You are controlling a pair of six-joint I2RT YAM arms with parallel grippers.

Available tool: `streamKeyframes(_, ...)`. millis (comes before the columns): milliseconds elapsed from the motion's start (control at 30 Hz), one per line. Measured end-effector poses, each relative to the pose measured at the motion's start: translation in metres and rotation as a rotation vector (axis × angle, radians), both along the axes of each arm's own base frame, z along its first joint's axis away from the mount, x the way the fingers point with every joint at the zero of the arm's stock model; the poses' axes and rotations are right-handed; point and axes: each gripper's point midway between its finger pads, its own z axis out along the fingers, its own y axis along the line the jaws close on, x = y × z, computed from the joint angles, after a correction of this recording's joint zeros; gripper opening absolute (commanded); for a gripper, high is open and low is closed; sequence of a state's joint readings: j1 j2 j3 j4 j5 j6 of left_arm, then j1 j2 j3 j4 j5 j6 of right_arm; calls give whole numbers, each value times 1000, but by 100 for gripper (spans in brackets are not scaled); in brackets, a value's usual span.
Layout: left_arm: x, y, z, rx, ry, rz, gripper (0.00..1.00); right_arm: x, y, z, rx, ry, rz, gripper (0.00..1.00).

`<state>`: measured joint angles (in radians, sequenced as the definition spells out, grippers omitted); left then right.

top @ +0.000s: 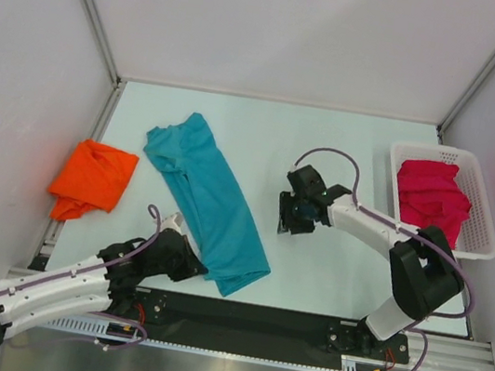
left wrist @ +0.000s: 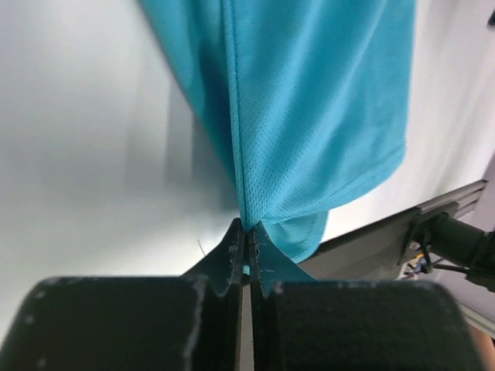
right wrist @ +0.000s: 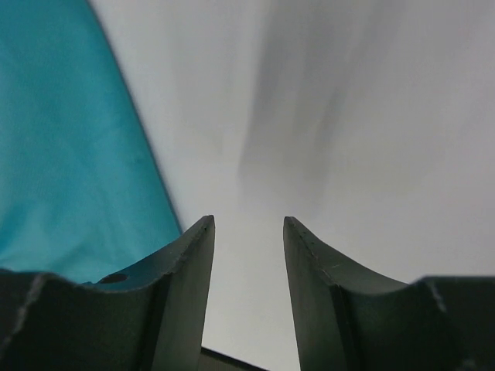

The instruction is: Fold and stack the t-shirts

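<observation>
A teal t-shirt (top: 212,199) lies in a long diagonal strip across the middle of the table. My left gripper (top: 200,267) is shut on its near hem, and the left wrist view shows the teal cloth (left wrist: 309,116) pinched between the closed jaws of that gripper (left wrist: 248,232). My right gripper (top: 291,222) hovers just right of the shirt, open and empty (right wrist: 247,224), with the teal cloth (right wrist: 69,147) at its left. An orange t-shirt (top: 93,178) lies folded at the left. The magenta t-shirt (top: 431,198) sits crumpled in the basket.
A white slotted basket (top: 486,209) stands at the table's back right. White walls enclose the table on three sides. A black rail (top: 255,318) with the arm bases runs along the near edge.
</observation>
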<state>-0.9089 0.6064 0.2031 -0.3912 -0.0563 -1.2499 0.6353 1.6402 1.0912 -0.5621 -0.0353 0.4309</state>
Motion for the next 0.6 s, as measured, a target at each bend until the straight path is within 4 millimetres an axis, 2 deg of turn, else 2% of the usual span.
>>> streamKeyframes(100,-4,5,-9,31,23,0,37,-32,8,-12,13,39,27,47)
streamKeyframes(133,-5,6,-11,40,29,-1,52,-40,10,-15,14,50,36,47)
streamKeyframes(233,-5,2,-13,39,40,-14,71,-63,14,-26,14,78,46,47)
streamKeyframes(333,1,-10,-5,13,24,-30,77,-72,18,-28,17,87,45,47)
streamKeyframes(600,2,-21,-2,-1,13,-56,79,-79,34,-20,50,61,53,47)
